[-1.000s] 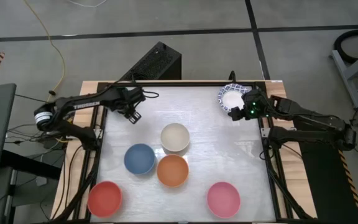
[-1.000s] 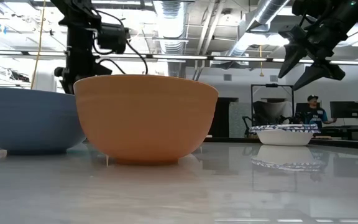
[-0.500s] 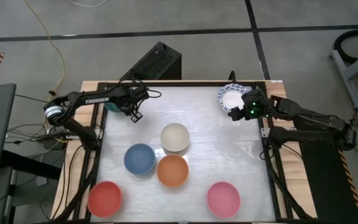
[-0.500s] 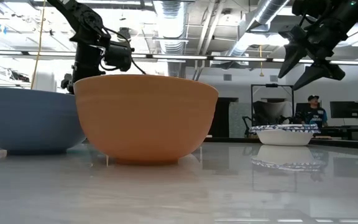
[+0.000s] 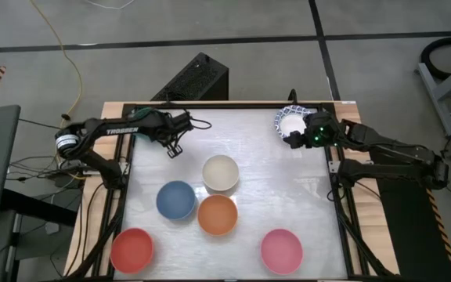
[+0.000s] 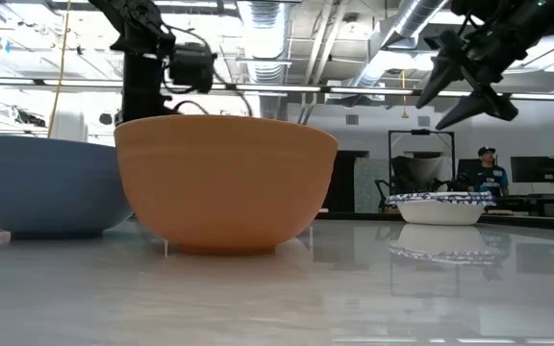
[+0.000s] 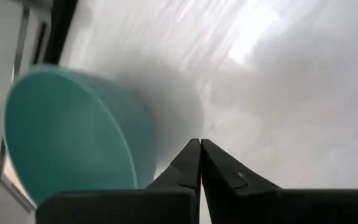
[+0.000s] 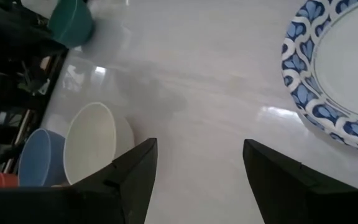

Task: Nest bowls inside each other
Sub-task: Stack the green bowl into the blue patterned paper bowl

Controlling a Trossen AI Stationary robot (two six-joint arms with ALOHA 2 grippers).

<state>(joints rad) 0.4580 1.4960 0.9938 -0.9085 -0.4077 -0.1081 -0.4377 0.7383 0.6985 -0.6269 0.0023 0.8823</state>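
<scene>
Nothing is nested yet, as far as you can see — every bowl that shows sits on its own on the table (image 5: 304, 204). In the high view the cream bowl (image 5: 220, 173), the blue bowl (image 5: 175, 200) and the orange bowl (image 5: 217, 215) cluster near the middle, touching or nearly so, but side by side and not one inside another. The red bowl (image 5: 132, 250) sits alone at the near left corner, and the pink bowl (image 5: 281, 250) sits near the front right, well apart from the rest.

Your left gripper (image 5: 174, 146) is near the far left edge, and its wrist view shows the two fingers pressed together with nothing between them. The teal bowl (image 7: 73, 134) lies just beside those fingers, upright near the table's edge; the fingers have no hold of it. From above, the arm hides that bowl.

Your right gripper (image 5: 297, 141) hovers at the far right corner, jaws spread wide and empty, just beside the white dish with the blue-patterned rim (image 5: 290, 121). You cannot tell from these views whether that is one dish or several stacked.

So, by my reading, the whole job is left: the six plain bowls need gathering into one stack — and the teal one likely wants a fresh grasp first.
</scene>
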